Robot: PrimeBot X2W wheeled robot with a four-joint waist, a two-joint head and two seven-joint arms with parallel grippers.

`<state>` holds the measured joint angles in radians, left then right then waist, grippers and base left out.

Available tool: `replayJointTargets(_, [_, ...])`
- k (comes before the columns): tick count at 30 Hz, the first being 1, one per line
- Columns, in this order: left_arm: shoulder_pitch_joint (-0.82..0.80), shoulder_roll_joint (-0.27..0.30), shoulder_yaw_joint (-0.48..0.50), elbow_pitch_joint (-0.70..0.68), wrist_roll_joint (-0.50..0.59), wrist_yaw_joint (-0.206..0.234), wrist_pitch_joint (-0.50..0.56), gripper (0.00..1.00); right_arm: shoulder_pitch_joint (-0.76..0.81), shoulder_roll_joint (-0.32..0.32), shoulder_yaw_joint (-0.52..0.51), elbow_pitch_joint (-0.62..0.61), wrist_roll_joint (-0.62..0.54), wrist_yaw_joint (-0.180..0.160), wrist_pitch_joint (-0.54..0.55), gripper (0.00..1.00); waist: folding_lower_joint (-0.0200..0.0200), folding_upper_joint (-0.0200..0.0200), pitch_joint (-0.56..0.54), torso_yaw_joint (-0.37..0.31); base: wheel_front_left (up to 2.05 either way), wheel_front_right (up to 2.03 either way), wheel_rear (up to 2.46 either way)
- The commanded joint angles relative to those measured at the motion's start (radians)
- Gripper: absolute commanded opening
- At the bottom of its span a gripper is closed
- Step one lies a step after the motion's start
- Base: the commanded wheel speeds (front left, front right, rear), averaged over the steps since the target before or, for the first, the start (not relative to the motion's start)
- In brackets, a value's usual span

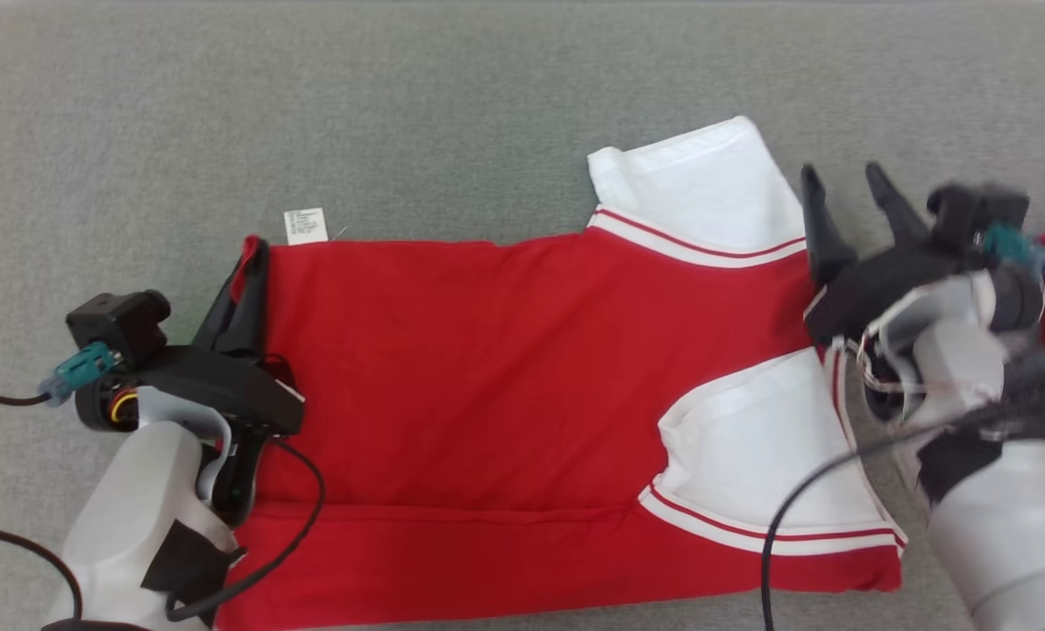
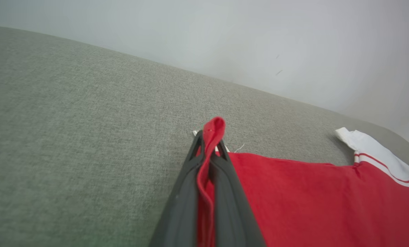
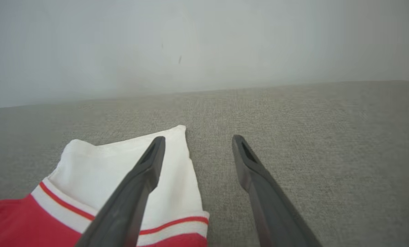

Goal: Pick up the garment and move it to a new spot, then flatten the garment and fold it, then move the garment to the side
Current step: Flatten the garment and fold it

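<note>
Left pincer [image 1: 255, 254] clamps the hem corner of the red garment [image 1: 487, 368], which lies spread on the grey bench [image 1: 312, 105], while right pincer [image 1: 843, 180] gapes wide beside its white sleeve [image 1: 698, 184].

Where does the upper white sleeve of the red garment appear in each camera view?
Head view: white sleeve, upper centre-right.
Left wrist view: sleeve at the right edge, mid-height.
Right wrist view: sleeve at lower left.
Shared landmark: the red stripe across its band.
</note>
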<state>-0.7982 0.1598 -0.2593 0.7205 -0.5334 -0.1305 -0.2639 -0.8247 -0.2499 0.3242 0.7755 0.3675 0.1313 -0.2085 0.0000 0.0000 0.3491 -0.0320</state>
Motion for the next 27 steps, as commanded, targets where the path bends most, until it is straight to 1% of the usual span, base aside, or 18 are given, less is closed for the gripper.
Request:
replayJointTargets(1, [0.011, 0.000, -0.005, -0.010, 0.007, 0.000, 0.000, 0.00, -0.033, -0.012, 0.020, 0.028, 0.021, -0.001, 0.014, 1.00, 0.0000, 0.0000, 0.018, 0.021, 0.00, 0.00, 0.00])
replayJointTargets(7, [0.000, -0.017, -0.022, -0.053, 0.015, 0.000, 0.000, 0.00, -0.185, -0.037, 0.129, 0.156, 0.097, -0.001, 0.115, 1.00, 0.0000, 0.0000, 0.052, 0.062, 0.00, 0.00, 0.00])
replayJointTargets(8, [-0.007, -0.024, -0.026, -0.064, 0.016, 0.000, -0.001, 0.00, -0.229, -0.047, 0.152, 0.188, 0.113, -0.001, 0.124, 1.00, 0.0000, 0.0000, 0.062, 0.076, 0.00, 0.00, 0.00])
replayJointTargets(10, [-0.011, -0.030, -0.030, -0.070, 0.016, 0.000, 0.000, 0.00, -0.260, -0.050, 0.175, 0.225, 0.120, -0.001, 0.139, 1.00, 0.0000, 0.0000, 0.071, 0.089, 0.00, 0.00, 0.00])
replayJointTargets(17, [-0.025, -0.046, -0.055, -0.081, 0.010, 0.000, 0.000, 0.00, -0.347, -0.054, 0.201, 0.345, 0.153, -0.001, 0.162, 1.00, 0.0000, 0.0000, 0.099, 0.118, 0.00, 0.00, 0.00])
replayJointTargets(23, [-0.037, -0.047, -0.076, -0.081, 0.005, 0.000, 0.000, 0.00, -0.388, -0.036, 0.214, 0.416, 0.172, -0.001, 0.165, 1.00, 0.0000, 0.0000, 0.105, 0.125, 0.00, 0.00, 0.00])
replayJointTargets(24, [-0.038, -0.047, -0.078, -0.079, 0.004, 0.000, 0.000, 0.00, -0.393, -0.035, 0.218, 0.421, 0.175, -0.001, 0.164, 0.92, 0.0000, 0.0000, 0.104, 0.124, 0.00, 0.00, 0.00])
replayJointTargets(25, [-0.039, -0.046, -0.079, -0.077, 0.003, 0.000, 0.000, 0.00, -0.395, -0.033, 0.223, 0.425, 0.181, -0.001, 0.166, 0.75, 0.0000, 0.0000, 0.104, 0.124, 0.00, 0.00, 0.00])
replayJointTargets(26, [-0.040, -0.045, -0.081, -0.075, 0.002, 0.000, 0.000, 0.00, -0.400, -0.033, 0.231, 0.427, 0.181, -0.001, 0.168, 0.49, 0.0000, 0.0000, 0.104, 0.123, 0.00, 0.00, 0.00])
replayJointTargets(27, [-0.040, -0.044, -0.081, -0.074, 0.001, 0.000, 0.000, 0.00, -0.406, -0.034, 0.237, 0.428, 0.183, -0.001, 0.166, 0.30, 0.0000, 0.0000, 0.104, 0.122, 0.00, 0.00, 0.00])
